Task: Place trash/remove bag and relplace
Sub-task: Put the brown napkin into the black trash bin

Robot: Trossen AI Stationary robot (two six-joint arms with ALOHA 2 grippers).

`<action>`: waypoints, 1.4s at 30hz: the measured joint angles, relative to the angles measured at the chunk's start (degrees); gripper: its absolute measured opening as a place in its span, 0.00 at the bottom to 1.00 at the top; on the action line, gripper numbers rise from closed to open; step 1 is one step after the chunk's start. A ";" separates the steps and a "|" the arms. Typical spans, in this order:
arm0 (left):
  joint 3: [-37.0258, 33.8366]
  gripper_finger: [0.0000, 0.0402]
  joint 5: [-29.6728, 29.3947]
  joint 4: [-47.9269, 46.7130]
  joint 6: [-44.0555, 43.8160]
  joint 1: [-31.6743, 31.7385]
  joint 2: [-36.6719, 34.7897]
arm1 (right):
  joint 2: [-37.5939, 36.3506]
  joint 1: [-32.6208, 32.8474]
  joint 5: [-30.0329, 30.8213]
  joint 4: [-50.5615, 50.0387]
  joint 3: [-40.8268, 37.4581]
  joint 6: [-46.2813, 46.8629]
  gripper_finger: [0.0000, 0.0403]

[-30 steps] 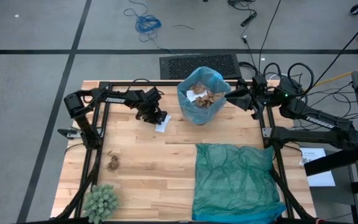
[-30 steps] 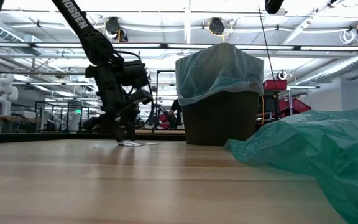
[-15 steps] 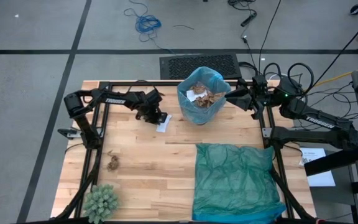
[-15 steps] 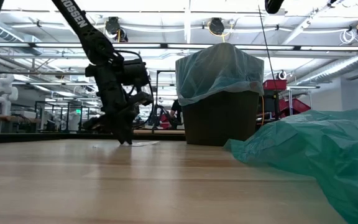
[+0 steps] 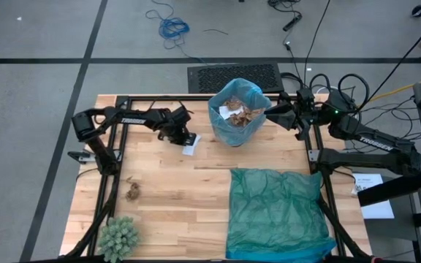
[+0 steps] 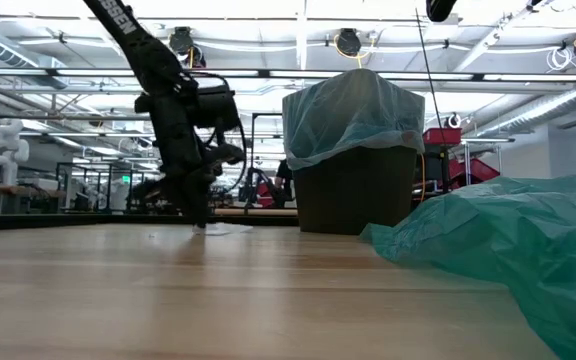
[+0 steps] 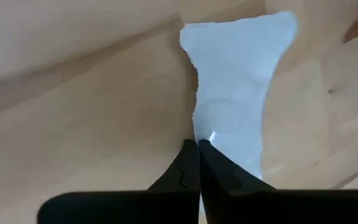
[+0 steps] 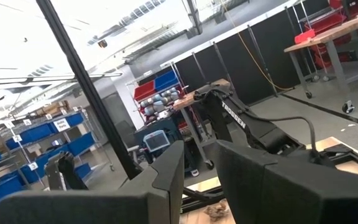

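Trash is spread over three spots. One white paper scrap (image 5: pixel 191 145) lies flat on the wooden table (image 5: pixel 174 183) just left of the bin, and the left gripper (image 5: pixel 186 138) is down on its edge; in the left wrist view the two fingertips (image 7: pixel 191 163) are pressed together with the scrap (image 7: pixel 235 93) reaching out from between them. One brown paper wad (image 5: pixel 133 192) sits alone near the table's left side, well apart from that gripper. A heap of brown wads with a white piece or two, too jumbled to count, fills the light blue bag (image 5: pixel 236 109) lining the one bin (image 6: pixel 356 185). The right gripper (image 5: pixel 272 112) hangs just beside the bag's right rim, fingers apart. One teal bag (image 5: pixel 276 212) lies spread on the near right part of the table, and one green spiky ball (image 5: pixel 119 235) rests at the near left corner.
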 joint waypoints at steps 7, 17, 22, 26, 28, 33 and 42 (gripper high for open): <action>-0.03 0.00 0.01 -2.57 -0.14 -1.07 -9.96 | 0.00 0.00 0.13 0.00 0.01 -0.43 0.21; 8.69 0.00 -7.56 0.72 -3.25 -4.37 -25.81 | 0.02 -0.09 0.68 0.02 -0.01 -1.97 0.21; 17.70 0.00 -9.76 9.70 -2.52 -4.46 -26.02 | 0.02 -0.07 2.04 0.02 0.01 -2.44 0.21; 26.23 0.00 -10.22 12.17 1.23 -4.46 -22.41 | 0.00 -0.09 2.27 0.01 -0.01 -3.02 0.21; 30.33 0.00 -10.20 12.22 3.05 -4.46 -19.58 | 0.00 -0.09 2.27 0.02 0.01 -3.04 0.21; 38.67 0.00 -8.25 12.05 5.24 -4.46 -10.61 | 0.02 -0.09 2.25 0.02 0.01 -3.06 0.21; 44.84 0.00 -3.35 0.61 9.21 -4.46 2.68 | 0.02 -0.04 2.19 0.34 -0.01 -2.92 0.21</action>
